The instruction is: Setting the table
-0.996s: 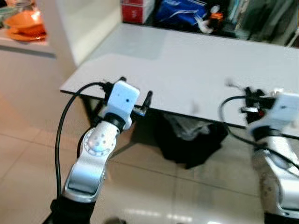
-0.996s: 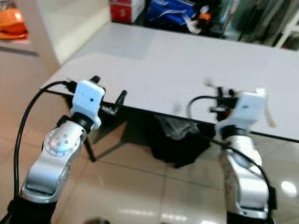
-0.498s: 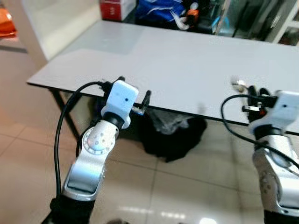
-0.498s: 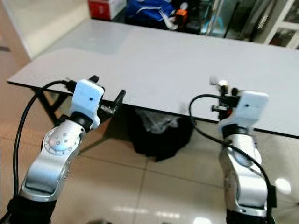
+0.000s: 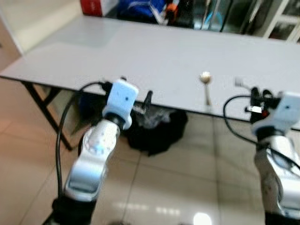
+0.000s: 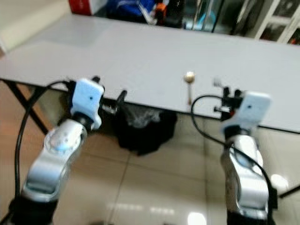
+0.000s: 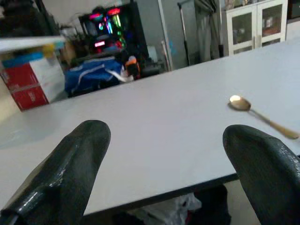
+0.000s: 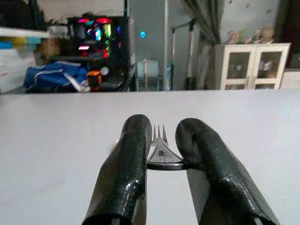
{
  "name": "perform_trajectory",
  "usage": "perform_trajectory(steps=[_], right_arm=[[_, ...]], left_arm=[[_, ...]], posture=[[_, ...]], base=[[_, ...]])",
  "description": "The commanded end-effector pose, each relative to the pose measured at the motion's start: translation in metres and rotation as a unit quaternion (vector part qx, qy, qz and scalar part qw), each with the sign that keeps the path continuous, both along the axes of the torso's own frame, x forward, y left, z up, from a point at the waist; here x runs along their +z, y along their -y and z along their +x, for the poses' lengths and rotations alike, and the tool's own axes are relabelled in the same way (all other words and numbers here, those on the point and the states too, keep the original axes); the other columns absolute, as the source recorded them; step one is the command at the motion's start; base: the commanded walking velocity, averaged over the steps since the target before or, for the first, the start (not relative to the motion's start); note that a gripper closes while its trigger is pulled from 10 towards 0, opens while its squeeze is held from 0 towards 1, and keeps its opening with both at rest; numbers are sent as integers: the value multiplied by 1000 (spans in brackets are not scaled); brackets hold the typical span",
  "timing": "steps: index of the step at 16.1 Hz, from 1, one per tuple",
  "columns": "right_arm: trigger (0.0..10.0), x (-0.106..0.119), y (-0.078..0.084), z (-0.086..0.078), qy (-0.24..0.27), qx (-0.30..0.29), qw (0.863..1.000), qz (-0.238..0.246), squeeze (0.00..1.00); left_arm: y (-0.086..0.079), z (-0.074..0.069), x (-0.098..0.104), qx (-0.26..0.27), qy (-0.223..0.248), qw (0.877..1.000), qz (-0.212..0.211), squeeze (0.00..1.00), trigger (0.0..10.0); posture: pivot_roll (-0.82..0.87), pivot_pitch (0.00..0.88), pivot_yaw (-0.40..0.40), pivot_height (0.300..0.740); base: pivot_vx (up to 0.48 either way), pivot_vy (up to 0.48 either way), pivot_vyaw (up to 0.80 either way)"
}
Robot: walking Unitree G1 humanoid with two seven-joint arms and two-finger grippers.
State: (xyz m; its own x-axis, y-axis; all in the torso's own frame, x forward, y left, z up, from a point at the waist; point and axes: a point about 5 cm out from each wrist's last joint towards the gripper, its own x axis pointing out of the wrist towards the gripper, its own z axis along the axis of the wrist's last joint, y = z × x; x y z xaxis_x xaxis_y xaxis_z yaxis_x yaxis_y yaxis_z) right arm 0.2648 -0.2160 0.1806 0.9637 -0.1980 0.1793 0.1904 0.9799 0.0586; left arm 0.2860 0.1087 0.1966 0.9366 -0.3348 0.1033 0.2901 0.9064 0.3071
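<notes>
Right wrist view: the right gripper pinches a fork at frame centre above the white table. Left gripper gapes wide, holding nothing; a spoon lies right of centre near the table's front edge.

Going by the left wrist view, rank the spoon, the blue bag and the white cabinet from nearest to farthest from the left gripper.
1. Spoon: on the white table, ahead of the open left gripper.
2. Blue bag: beyond the table's far edge.
3. White cabinet: at the back of the room, farthest.
</notes>
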Motion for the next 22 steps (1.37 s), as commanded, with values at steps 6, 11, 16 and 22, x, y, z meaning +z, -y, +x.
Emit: perform_trajectory(steps=[6, 11, 16, 22], right_arm=[[10000, 2, -19, 3, 0, 65, 998, -12, 0], [10000, 0, -29, 4, -5, 94, 995, -12, 0], [10000, -2, -30, 5, -8, 95, 995, -14, 0], [10000, -4, -28, 6, -9, 88, 996, -13, 0]], left_arm=[[-4, 0, 2, -1, 0, 1000, 0, 0, 10000], [-6, 0, 4, 0, 1, 1000, -4, 0, 10000], [-6, -1, 3, -3, -3, 1000, 2, 0, 10000], [-5, -2, 3, -7, -7, 1000, -2, 0, 10000]], posture=[[28, 50, -4, 740], [32, 52, -5, 740], [34, 58, -8, 740], [32, 65, -7, 740]], base=[[311, 0, -307], [409, 0, 0], [395, 0, 0], [347, 0, 0]])
